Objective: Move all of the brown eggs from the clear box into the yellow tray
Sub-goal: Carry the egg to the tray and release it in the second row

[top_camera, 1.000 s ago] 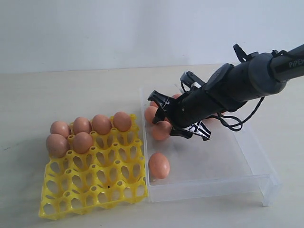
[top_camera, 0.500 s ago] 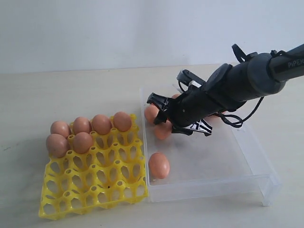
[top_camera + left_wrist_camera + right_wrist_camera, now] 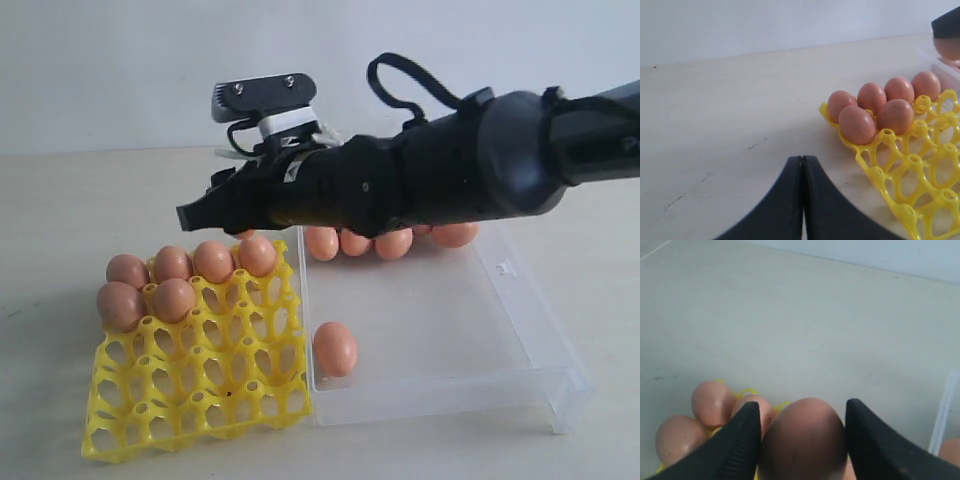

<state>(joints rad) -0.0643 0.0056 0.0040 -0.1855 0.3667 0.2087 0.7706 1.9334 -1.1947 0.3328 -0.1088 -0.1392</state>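
Observation:
My right gripper (image 3: 802, 406) is shut on a brown egg (image 3: 804, 440) and holds it above the back row of the yellow tray (image 3: 200, 392). In the exterior view that gripper (image 3: 200, 213) reaches left across the clear box (image 3: 450, 395), and the arm hides the held egg. Several brown eggs (image 3: 172, 264) fill the tray's far cups. More eggs (image 3: 356, 243) lie along the box's far wall, and one egg (image 3: 335, 348) rests near its front left corner. My left gripper (image 3: 802, 161) is shut and empty, well above bare table left of the tray (image 3: 920, 185).
The pale table (image 3: 80, 200) stretches behind and to the left of the tray. The box's right wall (image 3: 545, 330) and front corner stand higher than its floor. The right arm's body (image 3: 460, 170) hangs over the box's far left part.
The right gripper closed on an egg in the box, lifted it out and swung left; it now hovers over the tray's back row. The left gripper has not visibly moved.

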